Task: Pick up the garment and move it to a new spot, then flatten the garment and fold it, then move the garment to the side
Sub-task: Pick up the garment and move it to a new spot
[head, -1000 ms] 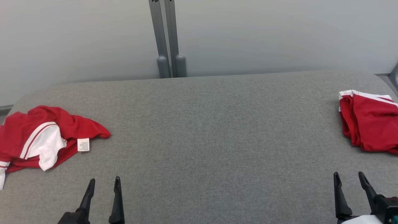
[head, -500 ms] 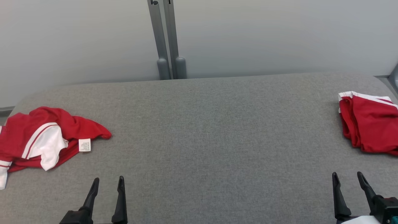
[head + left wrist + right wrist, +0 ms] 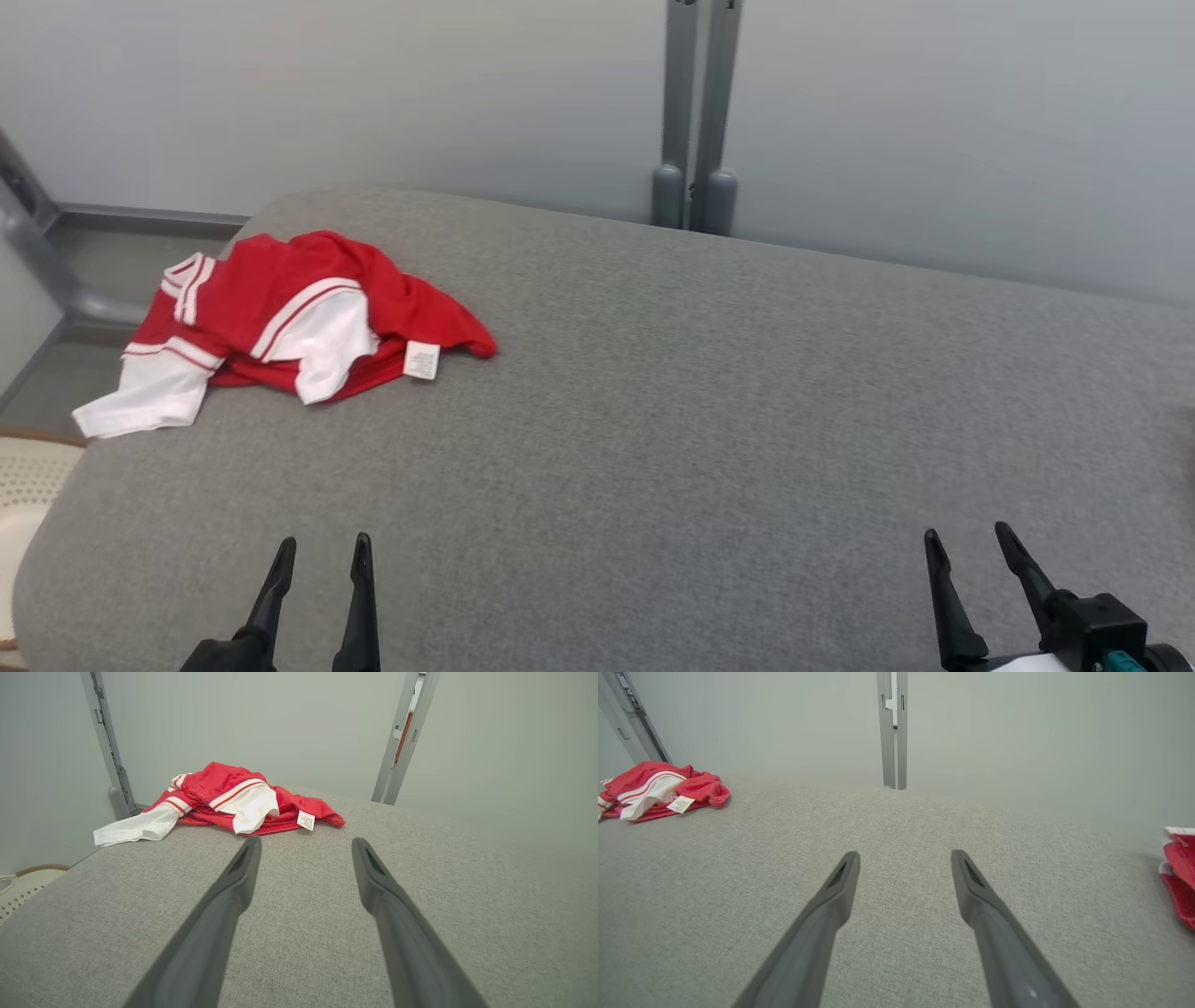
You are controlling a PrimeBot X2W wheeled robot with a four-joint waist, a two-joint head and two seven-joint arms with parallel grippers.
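Grey fabric desk (image 3: 709,420), plain pale wall (image 3: 934,112).
Twin grey posts (image 3: 695,112) at 12 o'clock behind desk; grey pipe frame (image 3: 56,280) at 10; cream perforated thing (image 3: 23,476) at 8, off desk edge.

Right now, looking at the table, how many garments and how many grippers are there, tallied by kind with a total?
Garments, red and white: 2 (crumpled garment at the left; second garment at the right edge of the right wrist view)
Grippers: 2 (left gripper, right gripper, both open and holding nothing)
Total: 4
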